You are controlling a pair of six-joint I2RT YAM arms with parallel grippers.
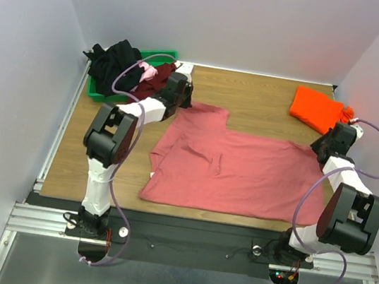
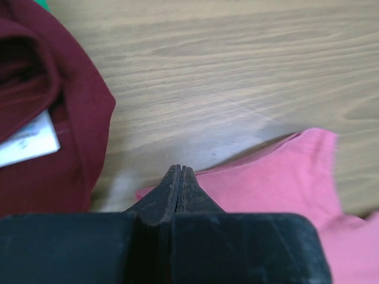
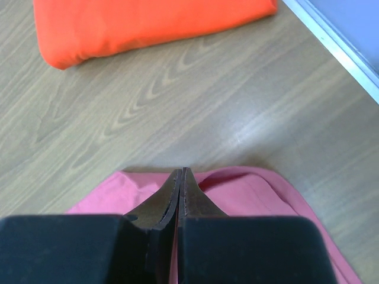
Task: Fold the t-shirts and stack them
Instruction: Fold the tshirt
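Salmon-pink shirt [image 1: 228, 169]: spread flat mid-table, unfolded.
Orange shirt [image 1: 315, 109]: folded, far right; one done.
Maroon shirt [image 2: 65, 118], black shirt [image 1: 116, 60]: waiting at green bin [image 1: 163, 56].
Left gripper [image 2: 180, 168]: clenched at sleeve edge, probably pinching cloth.
Right gripper [image 3: 180, 170]: clenched at the opposite edge.

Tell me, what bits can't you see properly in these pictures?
Left wrist view: whether the left hand pinches the salmon shirt; its shut fingers hide the contact.
Right wrist view: the same for the right hand.
Top view: most of the green bin, under black shirt and maroon shirt.
Left wrist view: the white label's print, blurred, cut by the left edge.
Right wrist view: the orange shirt, cut by the top edge.
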